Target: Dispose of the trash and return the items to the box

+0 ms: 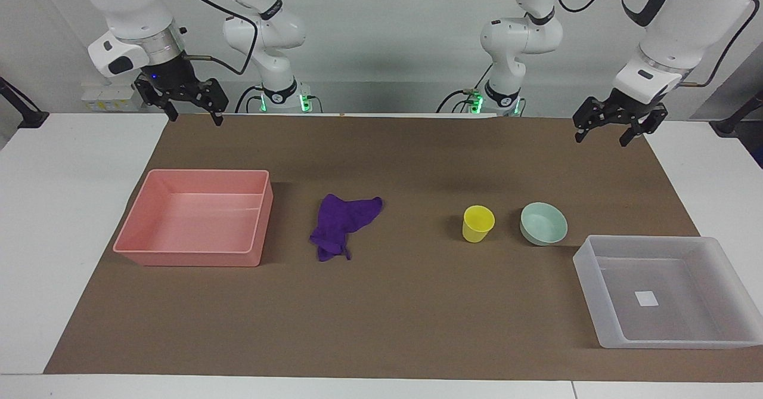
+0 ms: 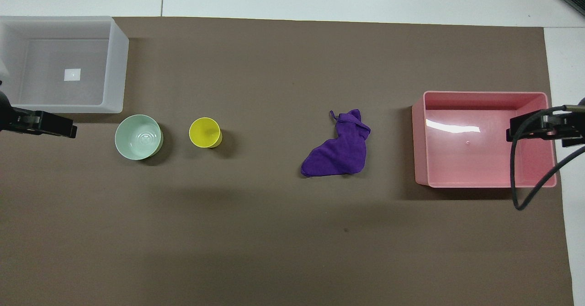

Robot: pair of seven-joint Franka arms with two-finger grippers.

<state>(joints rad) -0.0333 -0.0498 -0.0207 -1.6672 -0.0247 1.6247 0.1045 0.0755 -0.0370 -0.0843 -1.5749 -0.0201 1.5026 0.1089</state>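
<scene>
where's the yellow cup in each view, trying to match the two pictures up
Facing view: the yellow cup stands right of centre in the picture, on the brown mat, with the mint-green bowl to its right.
Overhead view: the yellow cup is left of centre, with the mint-green bowl to its left.
Shared landmark: the purple rag; in both views the cup sits between it and the bowl.
</scene>
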